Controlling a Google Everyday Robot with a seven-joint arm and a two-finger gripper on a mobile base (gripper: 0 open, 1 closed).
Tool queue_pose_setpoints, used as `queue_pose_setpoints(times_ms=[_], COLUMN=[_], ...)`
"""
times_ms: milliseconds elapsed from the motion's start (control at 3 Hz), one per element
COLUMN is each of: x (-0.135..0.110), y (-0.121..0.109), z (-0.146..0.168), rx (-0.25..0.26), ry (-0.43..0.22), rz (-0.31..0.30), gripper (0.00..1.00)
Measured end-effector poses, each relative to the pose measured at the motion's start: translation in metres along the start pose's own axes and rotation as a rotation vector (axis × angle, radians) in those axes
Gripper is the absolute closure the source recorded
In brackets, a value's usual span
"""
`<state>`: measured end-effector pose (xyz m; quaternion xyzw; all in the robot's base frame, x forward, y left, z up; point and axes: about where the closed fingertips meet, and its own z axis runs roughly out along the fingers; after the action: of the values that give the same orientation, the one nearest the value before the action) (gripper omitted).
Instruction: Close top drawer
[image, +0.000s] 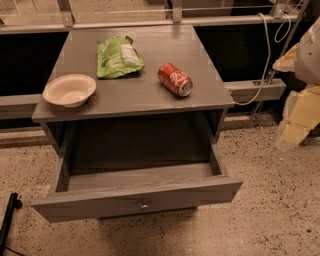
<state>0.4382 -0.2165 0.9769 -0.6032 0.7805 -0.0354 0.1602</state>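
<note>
Table (150, 97): stands on the floor, in front of a rail (125, 23) that runs along the back.
Bowl (69, 90): on the table, near its front left corner.
Bag (118, 57): on the table, behind and to the right of the bowl.
Can (175, 79): on its side on the table, right of the bag and apart from it.
Top drawer (135, 197): under the tabletop, standing out forward past the table's front edge.
Knob (144, 205): at the centre of the drawer front.
Cable (262, 75): hangs behind the table's right side.
Tool (295, 125): at the right edge of the view, right of the table and well apart from it.
</note>
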Motion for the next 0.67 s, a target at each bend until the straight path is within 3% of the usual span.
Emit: queue_pose_setpoints(times_ms=[333, 667], x=[0.0, -0.007], y=[0.0, 0.006], z=[0.0, 0.021], rx=[0.0, -0.016], ry=[0.0, -0.05], rz=[0.0, -0.008], gripper=[0.0, 0.0])
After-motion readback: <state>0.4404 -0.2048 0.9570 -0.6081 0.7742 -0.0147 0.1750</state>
